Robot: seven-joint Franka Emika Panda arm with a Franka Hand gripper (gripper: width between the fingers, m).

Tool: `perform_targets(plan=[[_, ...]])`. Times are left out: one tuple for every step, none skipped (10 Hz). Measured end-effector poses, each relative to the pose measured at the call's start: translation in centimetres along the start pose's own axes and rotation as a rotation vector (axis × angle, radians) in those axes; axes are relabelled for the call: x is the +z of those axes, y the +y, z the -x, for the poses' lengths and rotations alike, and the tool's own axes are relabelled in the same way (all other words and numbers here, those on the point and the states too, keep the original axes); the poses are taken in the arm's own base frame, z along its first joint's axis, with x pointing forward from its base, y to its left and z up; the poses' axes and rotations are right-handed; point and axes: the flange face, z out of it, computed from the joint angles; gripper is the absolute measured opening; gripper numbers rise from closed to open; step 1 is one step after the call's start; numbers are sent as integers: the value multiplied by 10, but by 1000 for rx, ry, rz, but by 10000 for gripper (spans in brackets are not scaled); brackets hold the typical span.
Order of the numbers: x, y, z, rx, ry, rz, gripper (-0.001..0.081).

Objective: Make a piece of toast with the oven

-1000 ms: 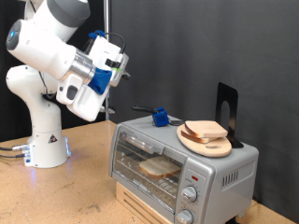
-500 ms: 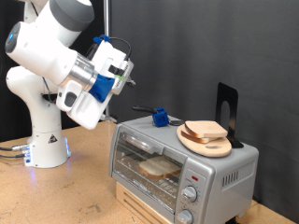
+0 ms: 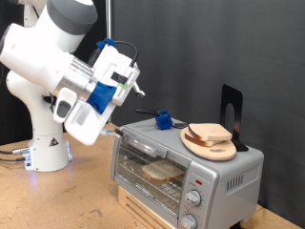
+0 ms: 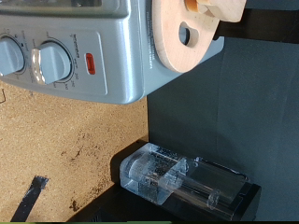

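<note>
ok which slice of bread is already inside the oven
The slice on the rack behind the oven's glass door; the other two slices sit on the round board on top.

I get even, bright room light against a dark backdrop. The oven point(image 3: 186, 162) shows soft sheen on its silver top, faint shadow beneath it. My wrist picture is sharp, slightly dim near the oven point(image 4: 84, 47).

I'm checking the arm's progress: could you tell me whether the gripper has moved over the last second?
Yes. In the exterior view the gripper has swung toward the view's right, closer to the oven, which has stayed put.
</note>
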Motion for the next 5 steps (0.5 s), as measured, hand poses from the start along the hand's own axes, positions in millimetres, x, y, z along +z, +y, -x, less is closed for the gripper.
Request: perform_targets(plan=[[1,1,1,-3,-15,4,808],[2,4,3,-12,-53,29,808],[0,5,-2,-21,-59,62,808],[2,6,-15,-25,-51,100,808],[6,6,-30,-6,-32,123,808]])
